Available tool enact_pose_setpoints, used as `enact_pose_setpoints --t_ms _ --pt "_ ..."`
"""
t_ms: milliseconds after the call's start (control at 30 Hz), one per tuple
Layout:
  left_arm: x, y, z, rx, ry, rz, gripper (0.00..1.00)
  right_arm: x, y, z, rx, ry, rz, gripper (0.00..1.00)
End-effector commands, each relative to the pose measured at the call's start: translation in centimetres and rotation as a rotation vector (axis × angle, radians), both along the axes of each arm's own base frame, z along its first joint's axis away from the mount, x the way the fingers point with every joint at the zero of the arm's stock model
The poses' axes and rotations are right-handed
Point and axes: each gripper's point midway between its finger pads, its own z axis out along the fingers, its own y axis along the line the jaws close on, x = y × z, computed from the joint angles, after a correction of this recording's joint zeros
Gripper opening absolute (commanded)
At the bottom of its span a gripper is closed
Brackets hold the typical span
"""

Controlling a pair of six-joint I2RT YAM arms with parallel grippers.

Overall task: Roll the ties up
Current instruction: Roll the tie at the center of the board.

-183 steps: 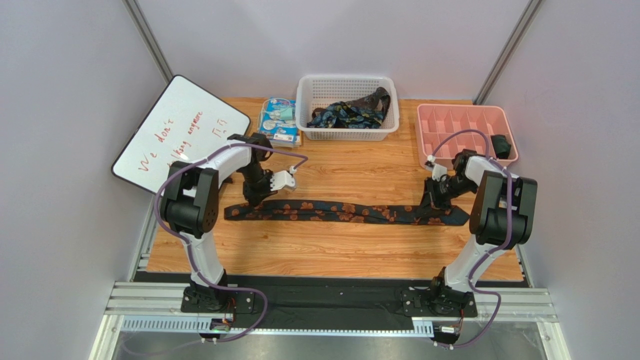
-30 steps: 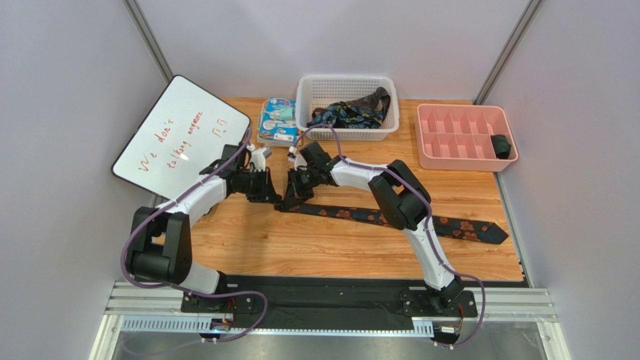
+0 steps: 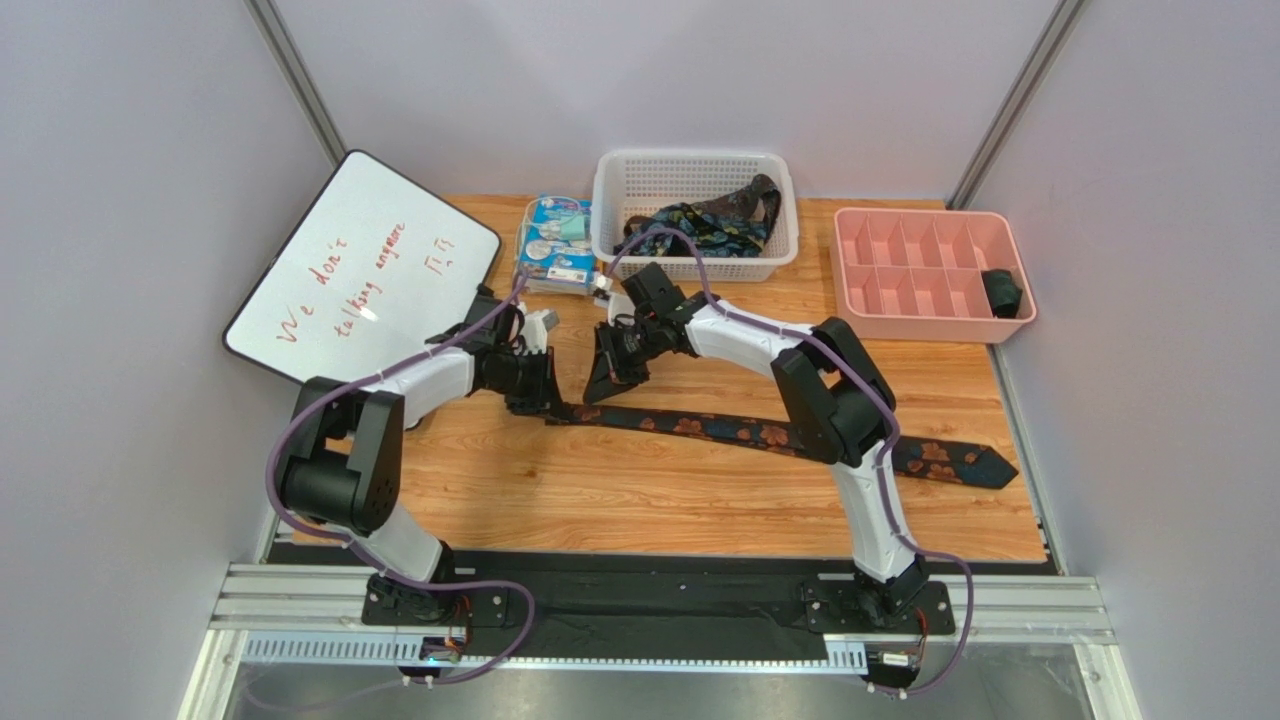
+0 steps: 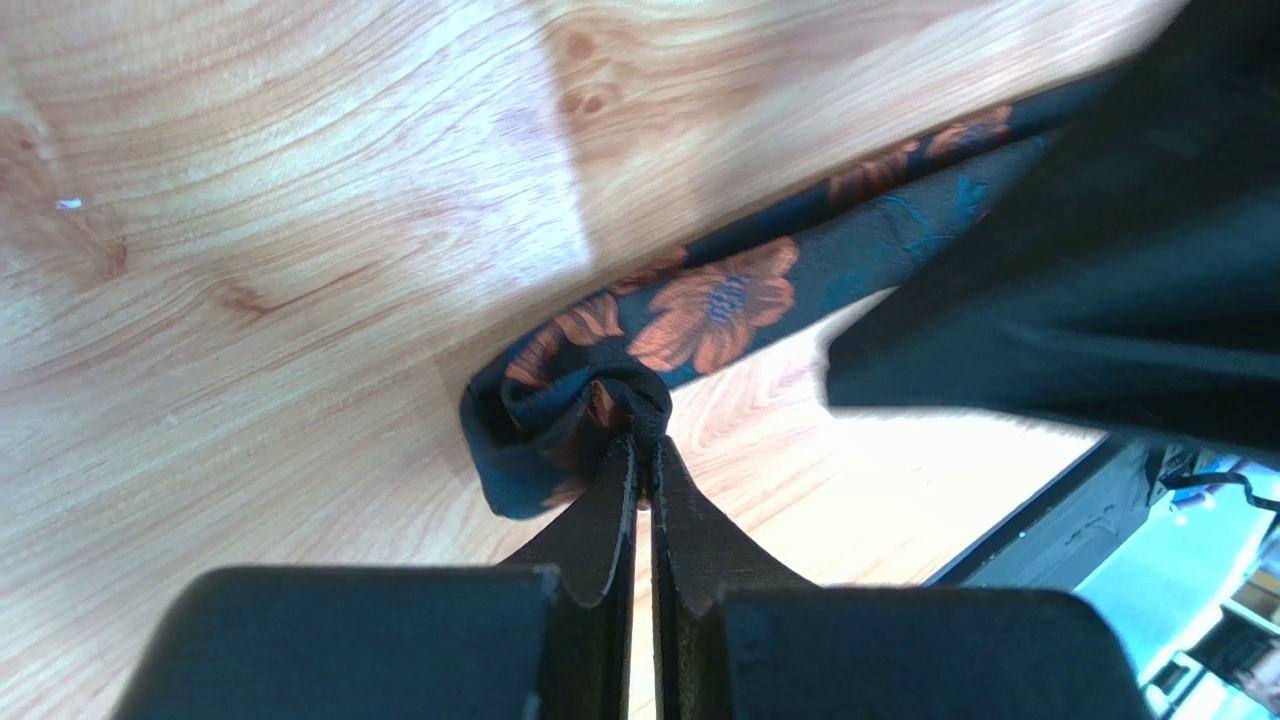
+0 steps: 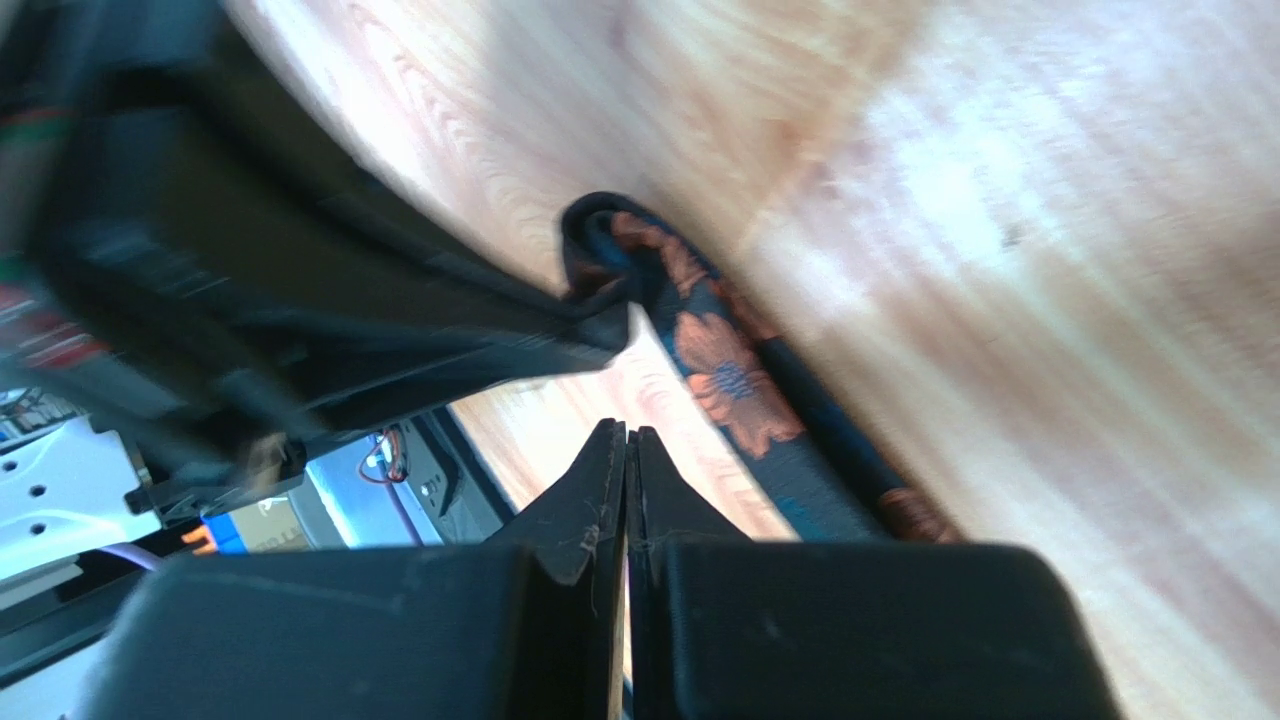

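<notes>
One tie [image 3: 781, 435], dark navy with orange-brown flowers, lies stretched across the table from the middle to the right. My left gripper [image 3: 552, 402] is shut on its bunched left end, the fabric [image 4: 564, 428] crumpled at the fingertips [image 4: 616, 480]. The tie [image 4: 721, 300] runs off to the upper right in the left wrist view. My right gripper [image 3: 600, 384] hovers just behind that end, shut and holding nothing. The right wrist view shows its closed tips [image 5: 624, 438] above the wood beside the tie [image 5: 721, 368]. More ties [image 3: 699, 228] lie heaped in the white basket.
The white basket [image 3: 624, 267] stands at the back centre, with a blue-white packet [image 3: 556, 240] to its left. A whiteboard [image 3: 361, 270] leans at the back left. A pink divided tray [image 3: 917, 278] at the back right holds a dark bundle [image 3: 1004, 293].
My left gripper has slid right onto the tie's left end and closed on it. The right gripper has left that end and drawn back a little.
</notes>
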Motion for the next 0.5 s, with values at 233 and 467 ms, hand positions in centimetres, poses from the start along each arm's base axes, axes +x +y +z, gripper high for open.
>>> enact_pose_setpoints --t_ms 233,467 --pt "0.8 -2.6 2.4 -0.043 -0.056 -0.031 0.05 -0.7 -0.3 -5.4 -0.056 0.118 0.007 0.00" --pt "1.4 -2.1 -0.6 0.010 0.008 0.004 0.10 -1.1 -1.1 -5.1 -0.048 0.131 0.008 0.00"
